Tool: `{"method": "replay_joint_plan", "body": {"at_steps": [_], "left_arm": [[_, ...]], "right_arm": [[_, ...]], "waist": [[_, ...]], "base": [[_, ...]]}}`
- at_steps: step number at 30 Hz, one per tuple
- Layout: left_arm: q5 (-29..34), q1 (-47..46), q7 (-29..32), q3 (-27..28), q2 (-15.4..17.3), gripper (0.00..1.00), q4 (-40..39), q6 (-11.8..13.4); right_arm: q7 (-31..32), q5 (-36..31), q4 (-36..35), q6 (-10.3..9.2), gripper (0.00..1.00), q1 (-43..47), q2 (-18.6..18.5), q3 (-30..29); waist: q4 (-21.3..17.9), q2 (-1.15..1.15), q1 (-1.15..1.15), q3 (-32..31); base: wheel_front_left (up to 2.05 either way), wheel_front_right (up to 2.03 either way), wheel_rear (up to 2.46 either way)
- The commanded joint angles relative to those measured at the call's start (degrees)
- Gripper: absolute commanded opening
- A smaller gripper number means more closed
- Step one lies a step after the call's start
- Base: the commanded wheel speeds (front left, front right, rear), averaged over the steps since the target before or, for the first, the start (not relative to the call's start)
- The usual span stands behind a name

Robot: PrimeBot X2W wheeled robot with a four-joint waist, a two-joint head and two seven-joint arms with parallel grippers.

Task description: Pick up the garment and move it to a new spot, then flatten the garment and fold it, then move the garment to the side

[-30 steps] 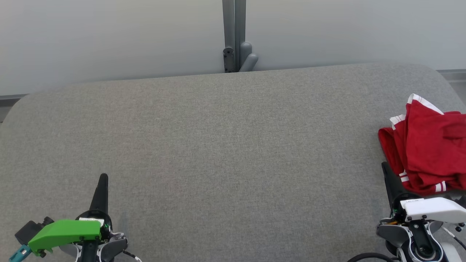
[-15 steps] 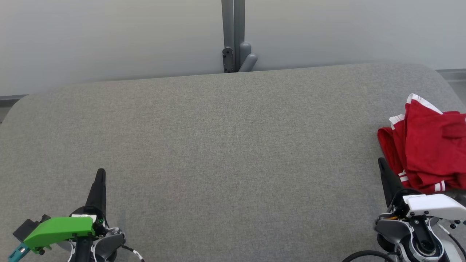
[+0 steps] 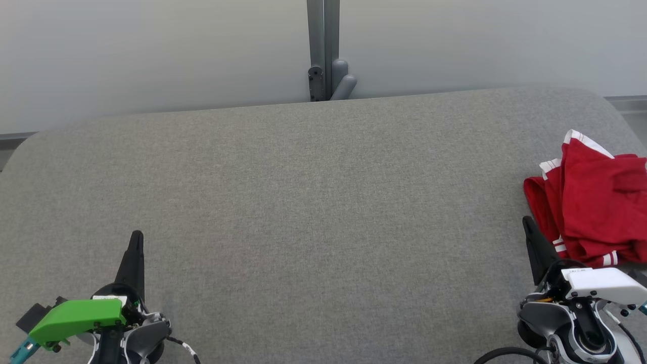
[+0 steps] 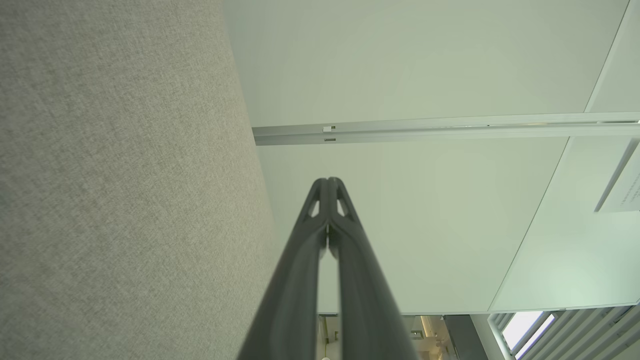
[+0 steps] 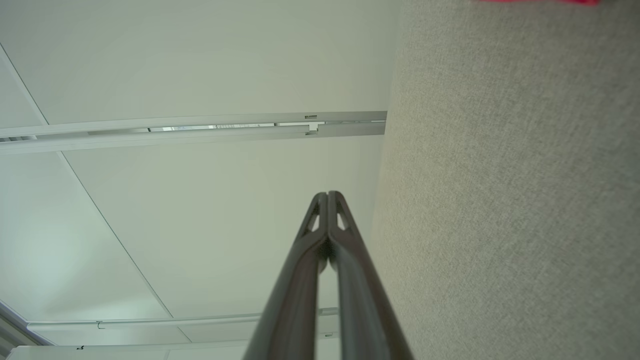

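One red garment [image 3: 591, 202] is lying in a loosely folded bundle at the right side of the grey padded table [image 3: 323, 202], partly running out of the head view. I am judging it to be light, soft and limp, so it is likely going to sag and bunch when lifted. That is why I am favouring a pinch on a single layer at the white-striped hem [image 3: 609, 259] nearest the robot, not on the thick middle. The right gripper [image 3: 528, 227] is sitting just beside the bundle's near-left edge, fingers pressed together and holding nothing; I cannot tell whether it is touching cloth. The left gripper [image 3: 136, 240] is resting well apart at the lower left, fingers likewise together and empty.
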Motion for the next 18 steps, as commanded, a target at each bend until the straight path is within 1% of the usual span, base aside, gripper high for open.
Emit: {"method": "replay_joint_plan", "body": {"at_steps": [1, 18], "left_arm": [[-0.1, -0.9, 0.1, 0.1, 0.2, 0.00, -0.2, -0.3], [0.2, -0.9, 0.3, 0.3, 0.0, 0.00, -0.2, -0.3]], "right_arm": [[0.2, 0.3, 0.1, 0.02, 0.00, -0.6, -0.2, 0.0], [0.2, 0.3, 0.1, 0.02, 0.00, -0.6, -0.2, 0.0]], "waist": [[0.0, 0.00, 0.00, 0.0], [0.0, 0.00, 0.00, 0.0]], "base": [[0.00, 0.00, 0.00], [0.00, 0.00, 0.00]]}}
